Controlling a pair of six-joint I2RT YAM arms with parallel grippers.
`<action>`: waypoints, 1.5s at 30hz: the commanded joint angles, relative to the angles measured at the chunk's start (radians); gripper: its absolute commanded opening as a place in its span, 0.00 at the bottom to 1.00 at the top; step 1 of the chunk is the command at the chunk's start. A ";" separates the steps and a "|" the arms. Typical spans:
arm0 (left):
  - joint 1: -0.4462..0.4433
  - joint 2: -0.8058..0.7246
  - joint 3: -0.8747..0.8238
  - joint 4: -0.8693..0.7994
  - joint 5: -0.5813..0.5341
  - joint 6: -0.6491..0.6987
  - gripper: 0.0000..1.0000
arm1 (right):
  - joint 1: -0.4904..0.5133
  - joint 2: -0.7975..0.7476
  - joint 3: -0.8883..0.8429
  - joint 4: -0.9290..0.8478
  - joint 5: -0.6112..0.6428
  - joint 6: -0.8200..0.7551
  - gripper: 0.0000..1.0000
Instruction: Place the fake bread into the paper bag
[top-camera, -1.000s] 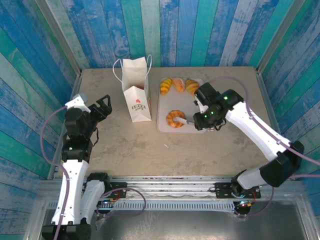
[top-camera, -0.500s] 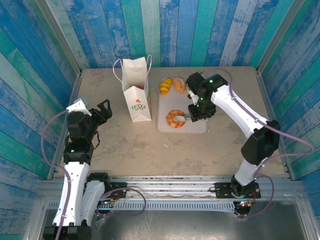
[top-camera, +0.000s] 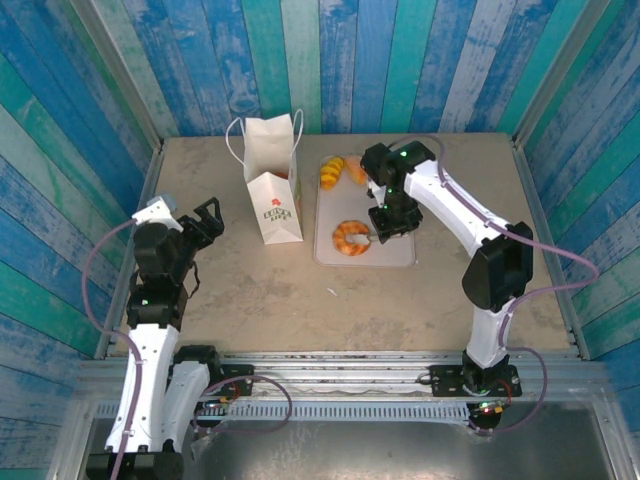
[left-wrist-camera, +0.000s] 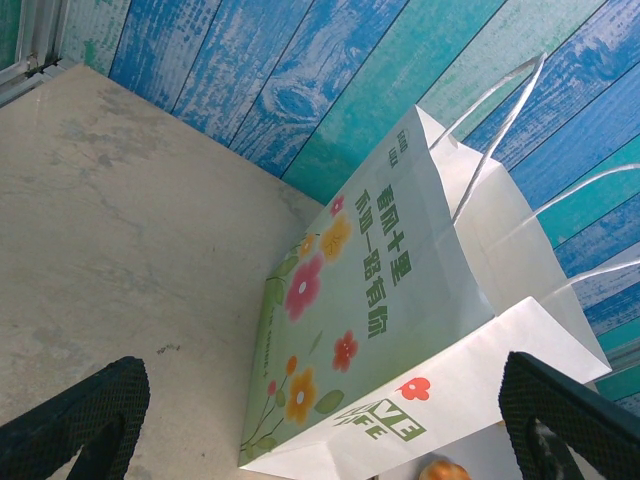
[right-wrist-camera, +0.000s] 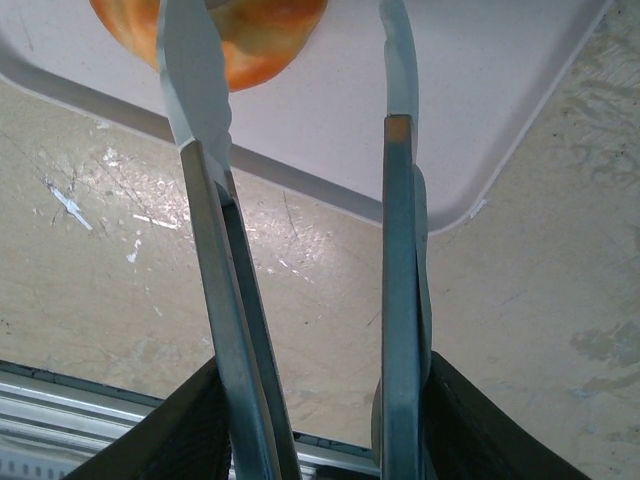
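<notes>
Metal tongs (right-wrist-camera: 215, 300) in half-closed right claw (right-wrist-camera: 320, 425); left claw (left-wrist-camera: 320, 420) wide.

Pale tray (top-camera: 398, 252), metal tongs (right-wrist-camera: 220, 250), beige table (top-camera: 250, 285)

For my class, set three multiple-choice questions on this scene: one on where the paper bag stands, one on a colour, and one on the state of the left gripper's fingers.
1. Where does the paper bag stand relative to the tray?
A. On it
B. On the table, to its left
C. Behind it, lying flat

2. What colour is the croissant by the tongs?
A. Dark brown
B. Green
C. Golden-orange

3. How are the fingers of the left gripper?
A. Spread wide, empty
B. Shut on a bag handle
C. Shut on a croissant

Answers:
1 B, the bag stands upright on bare table beside the tray.
2 C, it shows golden-orange stripes from above.
3 A, both fingers stand far apart, gripping nothing.
</notes>
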 joint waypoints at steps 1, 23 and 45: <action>-0.003 -0.006 -0.015 0.021 0.001 0.011 0.94 | -0.001 0.018 0.039 -0.035 0.007 -0.010 0.47; -0.003 0.009 -0.012 0.025 0.006 0.010 0.94 | 0.010 0.093 0.094 -0.033 -0.025 -0.020 0.40; -0.003 0.035 0.098 -0.033 0.019 -0.032 0.94 | 0.031 -0.120 0.080 0.023 0.076 0.002 0.28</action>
